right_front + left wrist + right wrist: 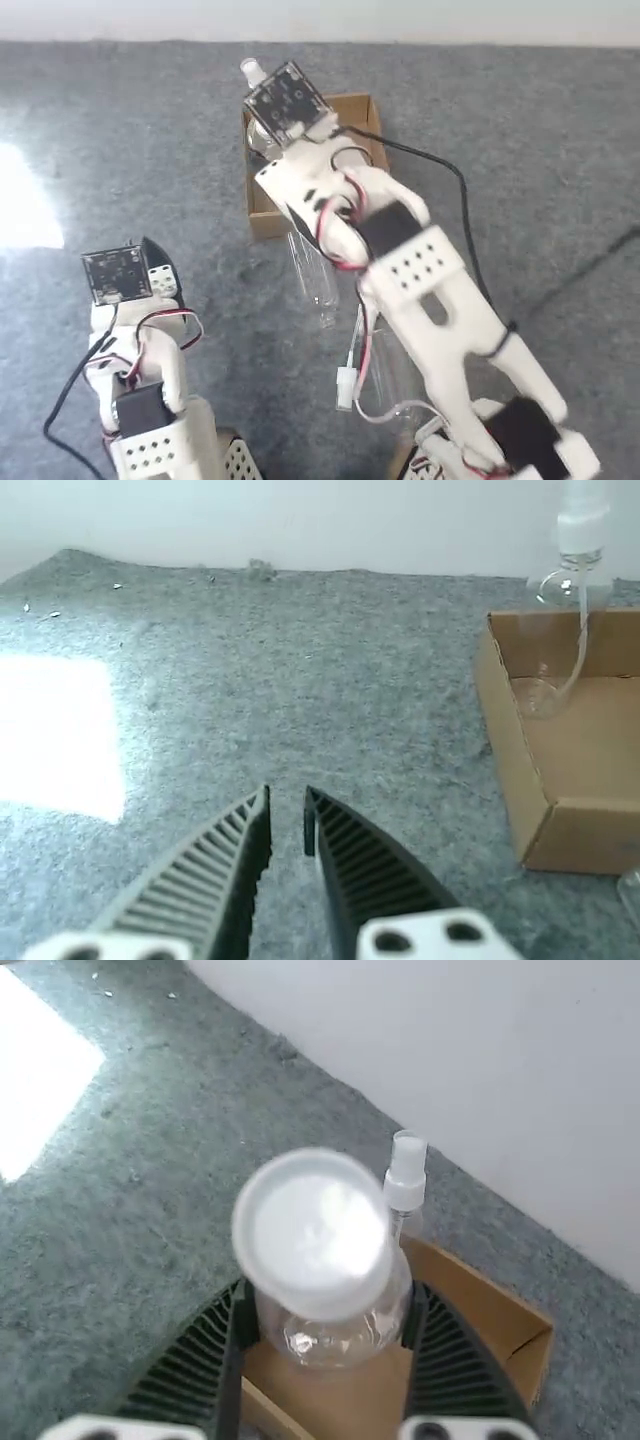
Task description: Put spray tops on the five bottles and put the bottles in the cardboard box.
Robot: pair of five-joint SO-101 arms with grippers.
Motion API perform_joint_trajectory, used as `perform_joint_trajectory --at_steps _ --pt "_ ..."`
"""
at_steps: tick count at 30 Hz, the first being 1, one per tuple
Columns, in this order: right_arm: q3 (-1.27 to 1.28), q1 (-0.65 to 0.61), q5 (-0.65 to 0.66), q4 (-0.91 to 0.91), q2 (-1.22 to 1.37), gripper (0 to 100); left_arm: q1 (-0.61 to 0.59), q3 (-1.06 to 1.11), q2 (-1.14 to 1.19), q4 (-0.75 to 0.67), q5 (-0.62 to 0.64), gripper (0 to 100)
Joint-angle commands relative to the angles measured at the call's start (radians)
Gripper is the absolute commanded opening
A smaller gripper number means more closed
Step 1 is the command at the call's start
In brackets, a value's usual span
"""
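My right gripper (325, 1330) is shut on a clear bottle (315, 1235), held over the cardboard box (490, 1310) with one round end facing the camera. Just beyond it is a bottle with a white spray top (405, 1175), at the box's far corner (252, 70) and leaning there (565, 585). The right arm (400, 250) stretches across the table to the box (360, 110). My left gripper (288, 802) hovers low over the grey felt, left of the box (520, 740). It is open by a narrow slit, with nothing between its fingers.
A clear bottle (315, 280) lies on the felt just in front of the box. Another (385, 375) lies partly under the right arm, by a loose white spray top. A bright patch of light (25, 210) falls on the felt at the left.
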Motion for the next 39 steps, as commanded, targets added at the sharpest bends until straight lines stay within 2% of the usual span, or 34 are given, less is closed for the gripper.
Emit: perform_joint_trajectory --at_steps 1,8,34,39 --pt "-0.115 0.018 0.002 -0.005 0.051 9.0 -0.006 -0.013 -0.006 -0.035 0.009 6" --pt "-0.227 0.019 -0.064 -0.005 0.228 9.0 -0.003 -0.013 -0.006 -0.035 0.009 6" --pt "-0.548 0.071 -0.069 -0.01 0.68 9.1 -0.008 -0.013 -0.006 -0.032 0.009 6" --pt "-0.572 0.077 -0.069 -0.079 0.757 9.1 -0.008 -0.013 -0.006 -0.032 0.009 6"
